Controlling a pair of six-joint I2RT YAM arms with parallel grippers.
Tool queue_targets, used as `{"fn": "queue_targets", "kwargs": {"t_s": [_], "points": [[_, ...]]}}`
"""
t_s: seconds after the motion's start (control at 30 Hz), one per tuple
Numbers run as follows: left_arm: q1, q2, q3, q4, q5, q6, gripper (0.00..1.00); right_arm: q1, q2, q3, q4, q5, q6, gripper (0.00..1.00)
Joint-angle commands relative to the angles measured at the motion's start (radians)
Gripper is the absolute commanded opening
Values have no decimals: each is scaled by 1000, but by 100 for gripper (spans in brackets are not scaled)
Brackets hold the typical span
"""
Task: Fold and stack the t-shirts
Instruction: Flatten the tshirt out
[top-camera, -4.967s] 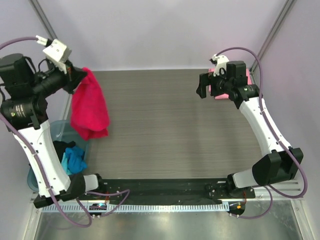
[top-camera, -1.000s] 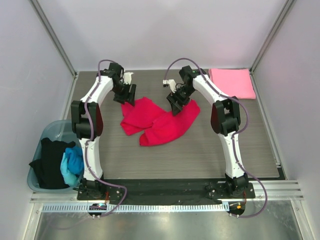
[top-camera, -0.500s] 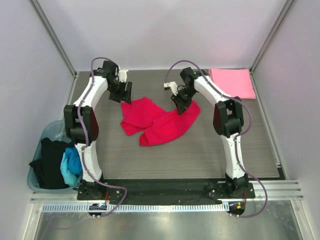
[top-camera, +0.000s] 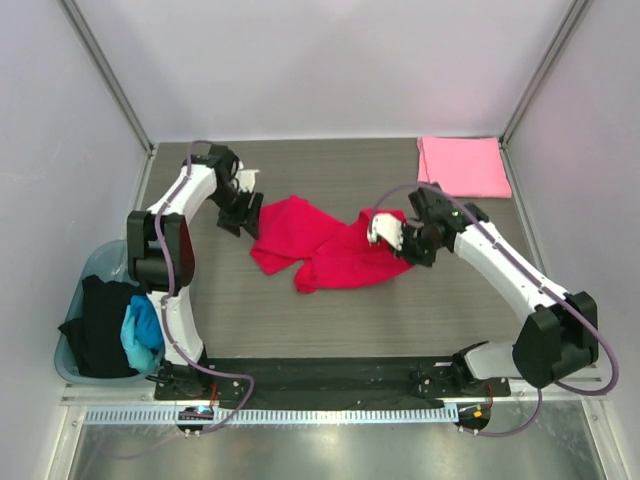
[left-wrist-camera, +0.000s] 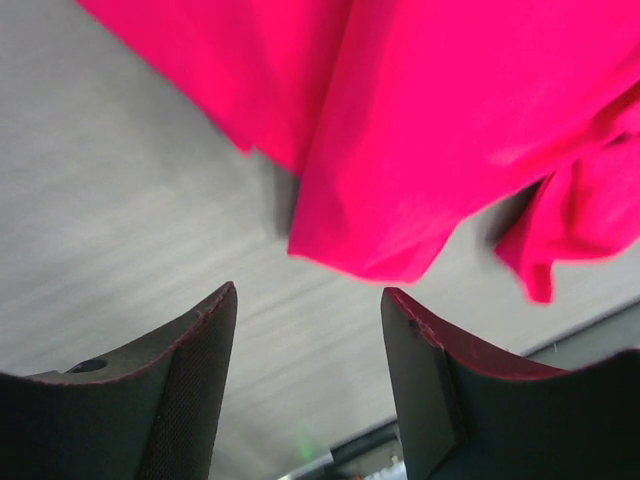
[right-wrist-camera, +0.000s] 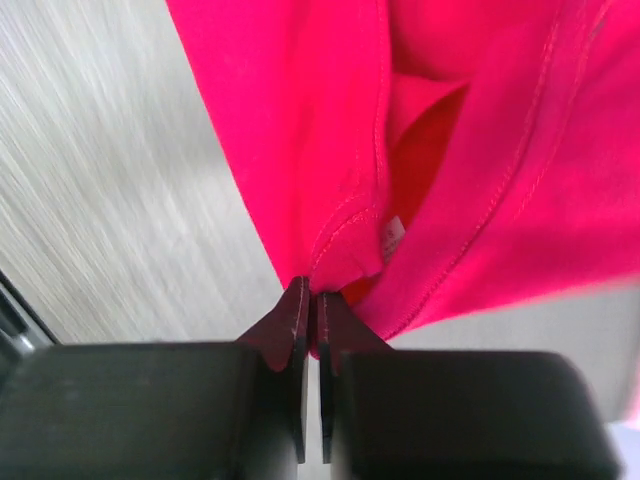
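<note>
Because the right gripper (right-wrist-camera: 310, 300) pinches only a thin seam fold of the crimson t-shirt (top-camera: 320, 245), crumpled mid-table, a pull could slip it free or bunch it. The left gripper (left-wrist-camera: 305, 300) gapes empty at its left edge. The pink t-shirt (top-camera: 463, 166) lies far right, the bin (top-camera: 105, 252) near left; neither obstructs.

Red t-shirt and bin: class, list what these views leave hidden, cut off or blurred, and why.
- Top view: the red t-shirt is crumpled; its folds hide collar and sleeves.
- Top view: the right gripper's pinch is hidden under its wrist.
- Left wrist view: the shirt is blurred, cut off at top and right edges.
- Top view: black shirt and blue shirt heaped in the bin; how many, unclear.
</note>
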Motion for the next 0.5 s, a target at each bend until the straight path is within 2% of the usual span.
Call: {"fn": "queue_targets", "kwargs": {"t_s": [0.0, 0.03, 0.07, 0.13, 0.27, 0.47], "points": [[5, -44, -57, -70, 70, 23, 59, -26, -18, -172, 103, 144, -76, 9], [5, -41, -66, -80, 81, 23, 59, -29, -21, -184, 120, 148, -67, 26], [5, -36, -74, -84, 99, 22, 58, -30, -18, -189, 122, 148, -50, 37], [-3, -32, -92, -87, 115, 17, 58, -38, -1, -169, 126, 133, 19, 50], [-38, -30, -126, -82, 150, 6, 51, -40, 34, -122, 128, 109, 99, 53], [-141, -3, -181, -44, 168, -23, 51, -40, 72, -63, 131, 99, 140, 53]]}}
